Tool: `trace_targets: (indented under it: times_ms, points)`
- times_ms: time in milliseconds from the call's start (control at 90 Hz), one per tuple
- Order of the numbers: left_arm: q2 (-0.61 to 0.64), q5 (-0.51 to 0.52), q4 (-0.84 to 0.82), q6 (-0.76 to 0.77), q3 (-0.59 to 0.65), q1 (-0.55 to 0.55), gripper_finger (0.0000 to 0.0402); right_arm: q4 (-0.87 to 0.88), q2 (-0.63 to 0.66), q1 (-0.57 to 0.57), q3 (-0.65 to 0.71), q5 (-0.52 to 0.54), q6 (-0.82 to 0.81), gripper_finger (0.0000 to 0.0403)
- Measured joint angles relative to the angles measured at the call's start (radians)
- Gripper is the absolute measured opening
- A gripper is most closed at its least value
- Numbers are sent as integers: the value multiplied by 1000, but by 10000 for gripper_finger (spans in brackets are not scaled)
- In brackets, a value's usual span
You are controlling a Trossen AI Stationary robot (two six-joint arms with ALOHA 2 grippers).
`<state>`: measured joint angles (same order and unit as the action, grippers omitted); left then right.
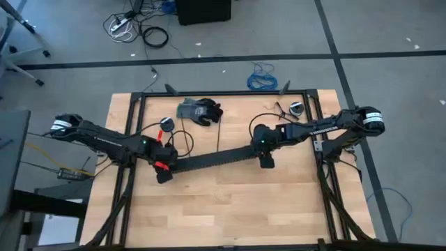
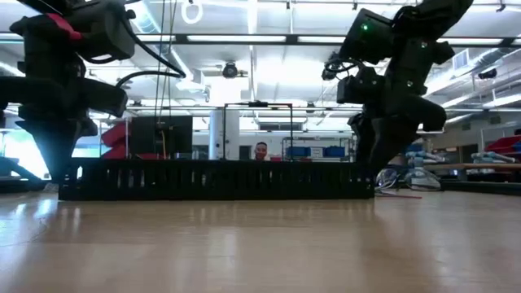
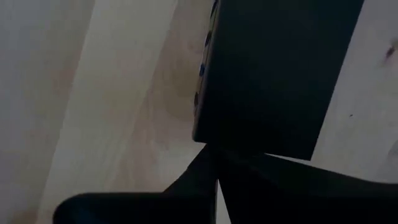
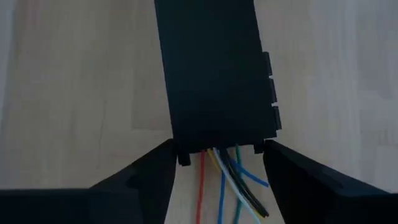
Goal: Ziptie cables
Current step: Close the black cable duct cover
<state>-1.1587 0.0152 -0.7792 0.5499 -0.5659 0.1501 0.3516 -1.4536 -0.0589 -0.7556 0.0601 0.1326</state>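
Observation:
A long black slotted duct (image 1: 212, 159) lies on the wooden table, slanting between my two grippers. In the low view it stands as a low black wall (image 2: 212, 179). The cables (image 4: 227, 186), thin red, yellow, blue, green, white and dark wires, stick out of the duct's right end and lie on the wood. My right gripper (image 4: 219, 163) is shut on that end. My left gripper (image 3: 216, 163) is at the duct's left end (image 3: 267, 68), its fingers close together. My left gripper's fingertips (image 3: 205, 163) meet at the edge of the duct's left end (image 3: 249, 144), coming down from above. The fingers themselves hide what lies between them. The duct rests on the table. My right gripper pinches the duct's right end by its two long sides (image 4: 264, 140), one finger (image 4: 149, 171) on each side, at the fingers' free ends. The fingers come from above, slanting, and point along the duct. The duct lies flat on the table, and the cables run out between the fingers.
Dark gloves (image 1: 199, 110) lie at the table's far edge, with a red-handled tool (image 1: 166, 124) to their left and a small round thing (image 1: 296, 108) at the far right. A thin black strip (image 1: 218, 136) lies behind the duct. A blue coiled cable (image 1: 263, 78) is on the floor.

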Motion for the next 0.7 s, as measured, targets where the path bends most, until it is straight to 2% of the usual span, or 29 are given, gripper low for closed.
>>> trace_targets:
  times_ms: [489, 700]
  points:
    - [0, 5, 0, 1, 0, 0, 0, 23, 1, 0, -1, 4, -20, 236]
    - [0, 0, 0, 1, 0, 0, 0, 19, 1, 1, -1, 8, -44, 270]
